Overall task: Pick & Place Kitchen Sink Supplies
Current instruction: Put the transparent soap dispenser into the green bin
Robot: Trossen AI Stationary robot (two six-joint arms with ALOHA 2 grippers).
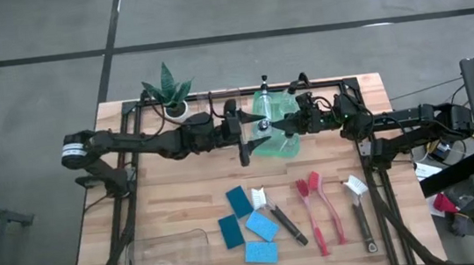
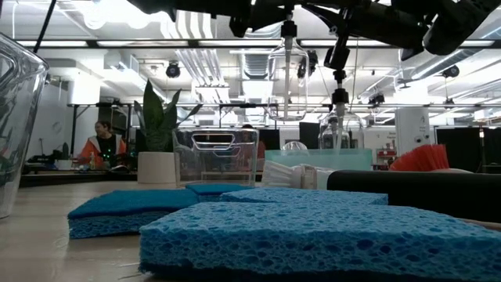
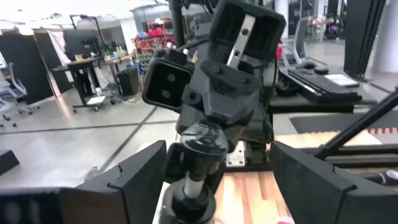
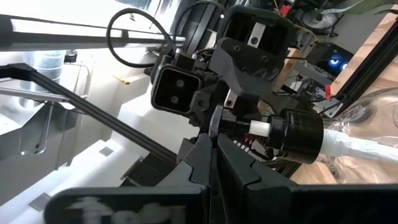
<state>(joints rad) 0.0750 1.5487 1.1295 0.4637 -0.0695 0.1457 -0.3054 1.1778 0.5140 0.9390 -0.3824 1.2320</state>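
High view: both arms meet over green bin (image 1: 280, 137) at table's far side. Right gripper (image 1: 294, 125) closed on black top of clear bottle (image 2: 288, 74), held aloft. Left gripper (image 1: 250, 131) fingers spread around bottle, not clamped. Judged step: handover or lowering into bin. Next calls for steady alignment. Sponges (image 1: 249, 226), brushes (image 1: 320, 212) wait near front.
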